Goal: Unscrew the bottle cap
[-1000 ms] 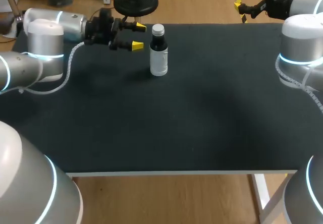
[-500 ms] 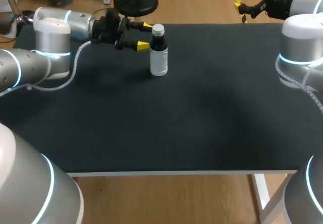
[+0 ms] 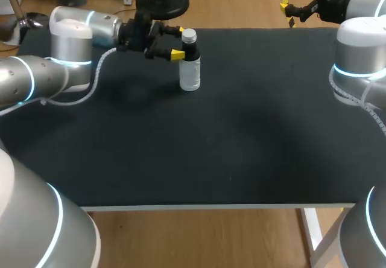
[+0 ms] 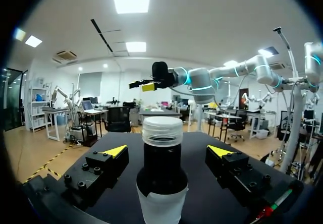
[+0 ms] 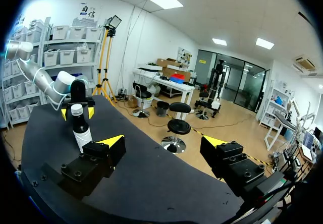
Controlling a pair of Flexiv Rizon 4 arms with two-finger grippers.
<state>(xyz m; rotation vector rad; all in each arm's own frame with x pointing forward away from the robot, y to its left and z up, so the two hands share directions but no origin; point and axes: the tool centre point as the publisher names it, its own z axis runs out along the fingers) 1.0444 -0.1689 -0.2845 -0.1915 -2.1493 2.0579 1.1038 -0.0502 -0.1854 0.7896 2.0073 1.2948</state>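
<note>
Approach step. The left gripper [image 3: 179, 43], 2 fingers apart, brackets the bottle [image 3: 189, 69] near the table's [image 3: 241, 147] far edge without contact. Next move, probably: clamp the bottle. The right gripper [image 5: 164, 143], fingers also apart, hangs well clear of the white cap [image 3: 189, 36].

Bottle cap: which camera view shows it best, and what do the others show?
The left wrist view: the bottle cap sits large and close, side and rim clear. The head view shows it small from above; the right wrist view shows it tiny and far off.
</note>
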